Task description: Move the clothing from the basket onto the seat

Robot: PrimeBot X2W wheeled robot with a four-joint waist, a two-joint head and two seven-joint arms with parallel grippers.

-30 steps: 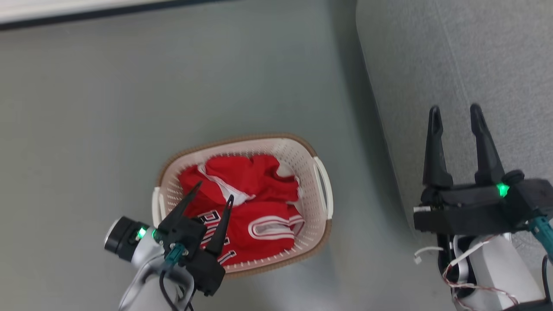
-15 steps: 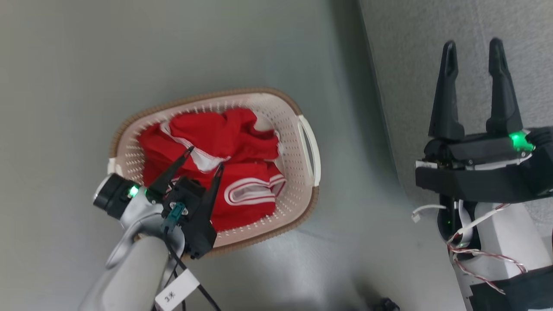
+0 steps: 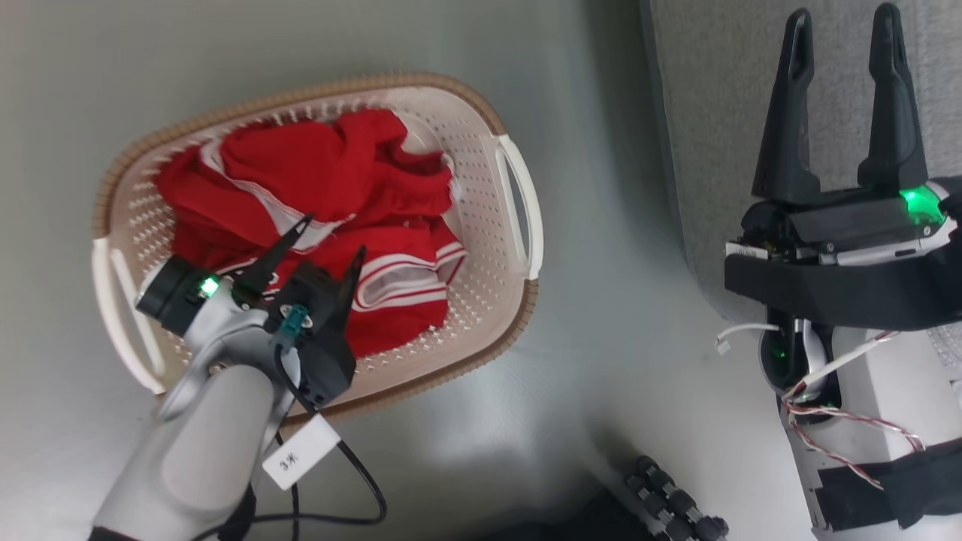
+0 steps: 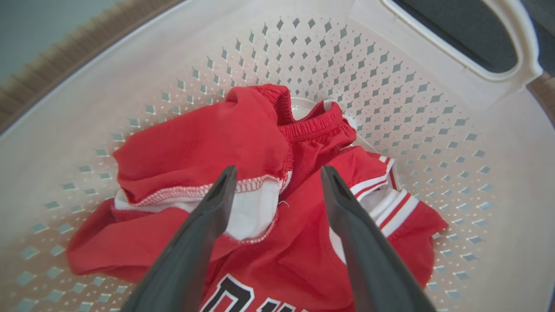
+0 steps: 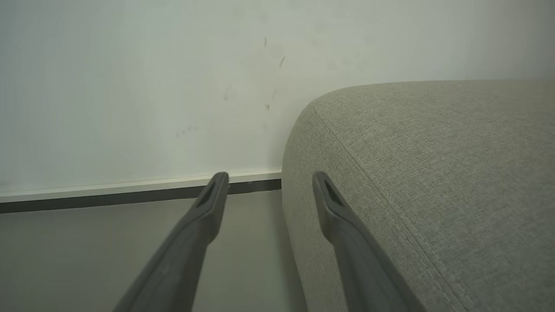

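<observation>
The left tool (image 3: 334, 234) is hanging wide open above the red clothing (image 3: 331, 173), which is lying heaped in the basket (image 3: 301, 90) on the floor (image 3: 601, 338), probably lining up a pinch. The right tool (image 3: 843, 11), also spread wide and empty, is idling beside the seat (image 3: 721, 75).

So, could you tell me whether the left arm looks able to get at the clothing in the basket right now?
Probably yes: the left gripper is open and aimed into the basket, right over the clothing, with nothing between them and the pile uncovered.
</observation>
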